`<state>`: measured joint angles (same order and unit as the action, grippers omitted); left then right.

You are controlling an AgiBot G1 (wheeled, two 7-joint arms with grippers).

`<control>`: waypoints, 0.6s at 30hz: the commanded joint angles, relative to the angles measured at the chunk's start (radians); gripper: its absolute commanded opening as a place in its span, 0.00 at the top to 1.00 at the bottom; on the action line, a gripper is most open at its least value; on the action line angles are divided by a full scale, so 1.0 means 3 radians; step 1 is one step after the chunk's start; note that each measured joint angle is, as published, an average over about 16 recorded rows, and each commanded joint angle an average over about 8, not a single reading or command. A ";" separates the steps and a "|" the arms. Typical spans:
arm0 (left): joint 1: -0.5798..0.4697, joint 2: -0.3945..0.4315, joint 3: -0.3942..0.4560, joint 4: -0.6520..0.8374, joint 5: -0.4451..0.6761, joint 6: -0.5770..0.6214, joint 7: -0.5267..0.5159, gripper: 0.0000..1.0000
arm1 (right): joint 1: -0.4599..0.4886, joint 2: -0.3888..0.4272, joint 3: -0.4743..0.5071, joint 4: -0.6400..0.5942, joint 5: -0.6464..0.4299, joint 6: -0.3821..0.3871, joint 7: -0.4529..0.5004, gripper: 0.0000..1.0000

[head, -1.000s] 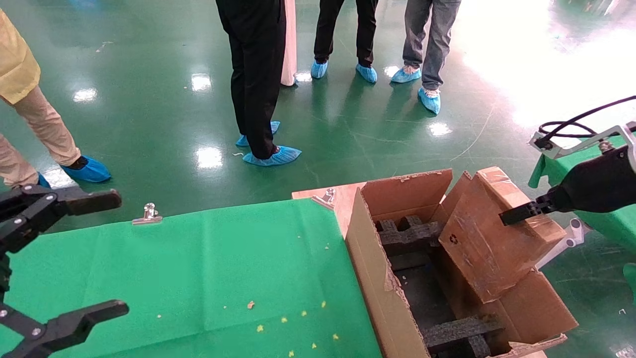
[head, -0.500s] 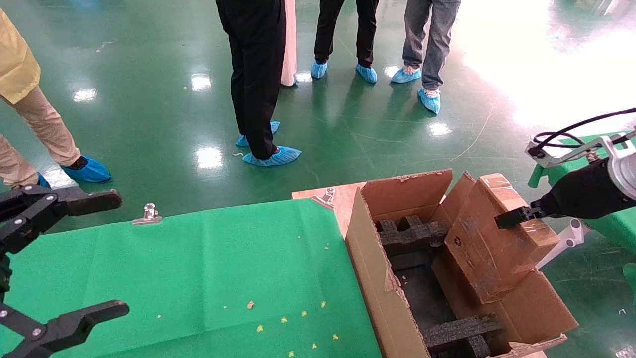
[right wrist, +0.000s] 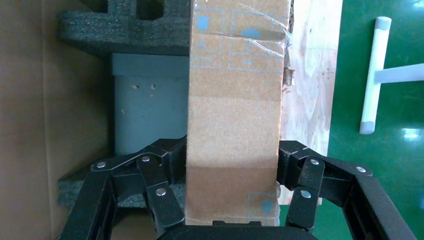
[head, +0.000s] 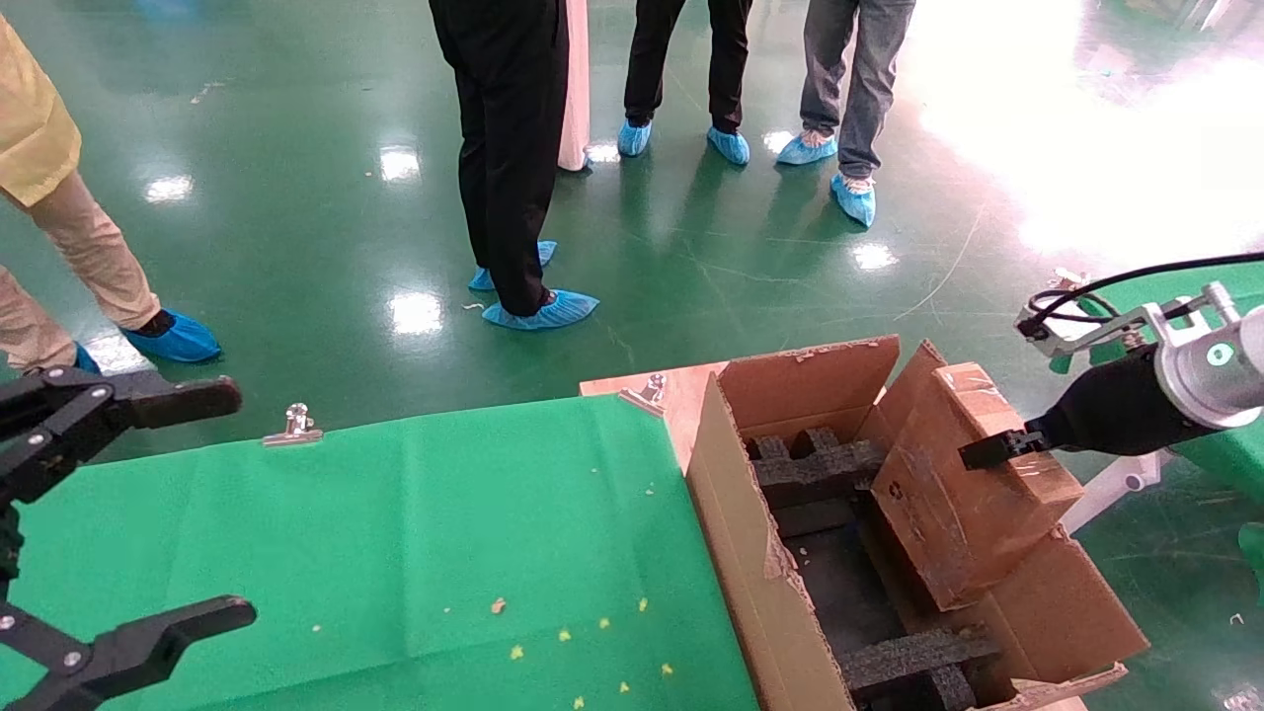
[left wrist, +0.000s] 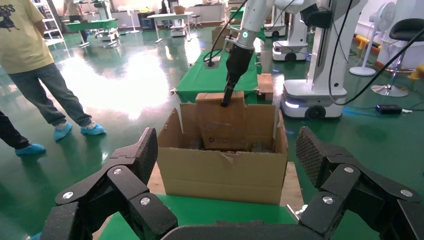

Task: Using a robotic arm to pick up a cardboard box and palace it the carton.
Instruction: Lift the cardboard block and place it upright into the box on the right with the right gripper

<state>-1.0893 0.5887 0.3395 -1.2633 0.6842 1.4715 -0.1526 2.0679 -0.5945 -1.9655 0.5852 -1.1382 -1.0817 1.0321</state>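
The large brown carton (head: 731,533) with ragged flaps and black foam inserts (head: 815,469) stands at the right end of the green table. My right gripper (head: 987,452) is shut on the small taped cardboard box (head: 948,504) and holds it tilted over the carton's right side, its lower end down inside. In the right wrist view the fingers (right wrist: 160,187) clamp both sides of the box (right wrist: 235,100). The left wrist view shows the carton (left wrist: 220,170), the box (left wrist: 222,125) and the right arm (left wrist: 235,60). My left gripper (head: 158,504) is open and empty at the far left.
The green cloth (head: 395,533) covers the table, held by metal clips (head: 294,425). Several people in blue shoe covers (head: 543,311) stand on the green floor beyond. Another green table (head: 1215,434) and a white leg (head: 1116,484) are at the right.
My right gripper has moved left and down with the cardboard box, lowering it deeper into the carton. The left arm has not moved.
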 commanded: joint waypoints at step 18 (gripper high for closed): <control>0.0000 0.0000 0.0001 0.0000 -0.0001 0.0000 0.0000 0.00 | -0.0363 0.0010 -0.0016 0.0135 0.0058 0.0375 0.0049 1.00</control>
<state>-1.0894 0.5886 0.3398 -1.2633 0.6840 1.4713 -0.1524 1.9608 -0.5923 -1.9702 0.6250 -1.1211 -0.9724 1.0451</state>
